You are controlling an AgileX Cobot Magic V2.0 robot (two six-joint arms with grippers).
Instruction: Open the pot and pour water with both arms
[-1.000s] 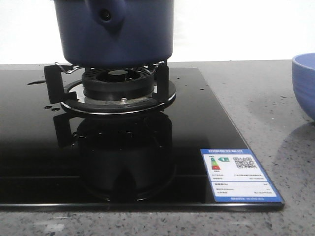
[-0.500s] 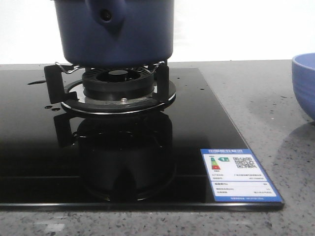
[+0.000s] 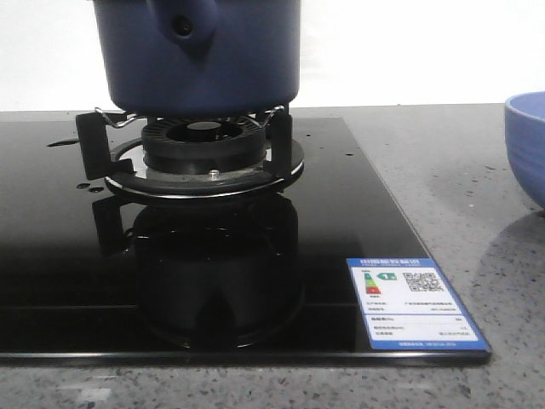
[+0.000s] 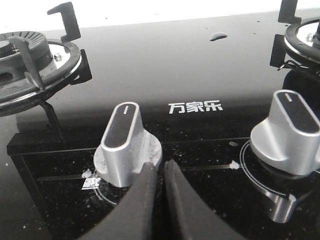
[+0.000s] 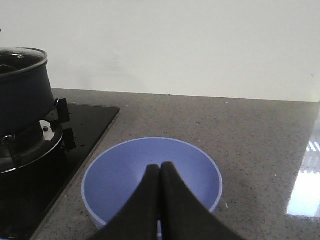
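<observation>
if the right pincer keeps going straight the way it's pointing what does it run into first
Most likely the light blue bowl: the right pincer, fingers together, points at its inside. Nothing shows between them, though the gap can't be judged. The pot sits off to one side on the stove.

Pot (image 3: 200,55) top cut off in front view, bowl (image 3: 528,145) half out of frame

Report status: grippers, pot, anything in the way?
Both grippers shut, empty: left gripper by a stove knob, right gripper over the blue bowl. Pot on burner, lidded. Nothing blocking.
</observation>
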